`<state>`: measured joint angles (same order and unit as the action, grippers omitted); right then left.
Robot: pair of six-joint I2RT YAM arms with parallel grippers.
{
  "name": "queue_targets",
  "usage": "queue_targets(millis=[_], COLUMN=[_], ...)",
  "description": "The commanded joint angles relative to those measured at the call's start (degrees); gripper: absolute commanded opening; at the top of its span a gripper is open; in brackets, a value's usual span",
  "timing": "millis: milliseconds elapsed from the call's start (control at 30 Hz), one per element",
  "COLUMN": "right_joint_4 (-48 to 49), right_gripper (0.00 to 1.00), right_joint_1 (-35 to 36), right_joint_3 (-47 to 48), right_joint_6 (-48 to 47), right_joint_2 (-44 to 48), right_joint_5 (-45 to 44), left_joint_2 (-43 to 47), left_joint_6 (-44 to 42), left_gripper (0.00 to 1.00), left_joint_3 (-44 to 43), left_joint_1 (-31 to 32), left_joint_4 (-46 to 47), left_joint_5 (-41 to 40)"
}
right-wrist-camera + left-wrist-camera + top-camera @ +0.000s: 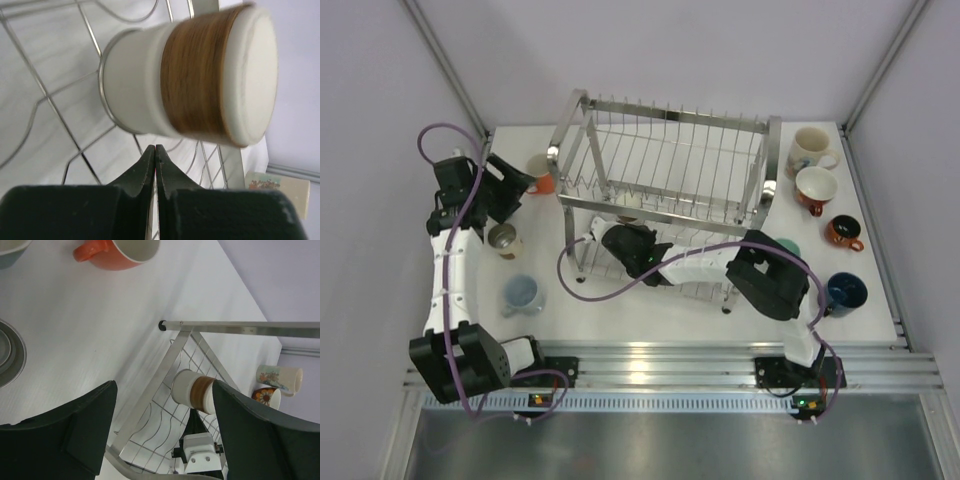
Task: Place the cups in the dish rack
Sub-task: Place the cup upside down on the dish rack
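1. Cups sit on both sides of the white tabletop [640,318] in the view from above.
2. On the right side of that view are a printed cup [810,150], a red cup [815,187], a dark flowery cup [842,232] and a navy cup [845,292]. A teal cup [790,244] peeks out from behind the right arm.
3. On the left side are an orange cup [540,176], a shiny grey cup [503,240] and a pale blue cup [522,293].
4. The dish rack [665,150] stands in the middle of the top view, toward the upper part.
5. A cream cup with a brown band [192,75] sits on the wires of the rack's bottom shelf. Its flat bottom points away from the wires.
6. The right pincer [155,150] is closed tight, with its two tips touching. It holds nothing. Its tips are just below the cream cup in the right wrist view.
7. The left pincer [164,385] is wide open, with nothing held between its fingers. It is at the upper left of the top view, near the orange cup.
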<state>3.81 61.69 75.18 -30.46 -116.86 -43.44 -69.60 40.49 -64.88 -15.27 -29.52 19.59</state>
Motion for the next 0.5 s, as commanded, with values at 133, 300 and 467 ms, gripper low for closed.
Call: queue_targets(millis=[133, 300, 467], right_joint_4=[7.7, 8.14, 8.22], right_gripper=[0.0, 0.0, 0.0], right_joint_1=[0.97, 2.47, 3.26], right_joint_3=[-5.04, -5.13, -3.11], right_joint_6=[-2.5, -2.85, -2.77], right_joint_2=[5.76, 6.38, 4.62], right_joint_5=[0.02, -0.77, -2.88], left_joint_2=[4.99, 7.37, 7.82], left_joint_6=[-0.15, 1.25, 2.22], left_gripper=[0.5, 0.15, 0.0], left_joint_3=[3.27, 5.55, 8.02], left_joint_1=[0.68, 0.85, 3.57], left_joint_4=[3.24, 3.33, 3.41], left_joint_5=[6.59, 9.93, 12.66])
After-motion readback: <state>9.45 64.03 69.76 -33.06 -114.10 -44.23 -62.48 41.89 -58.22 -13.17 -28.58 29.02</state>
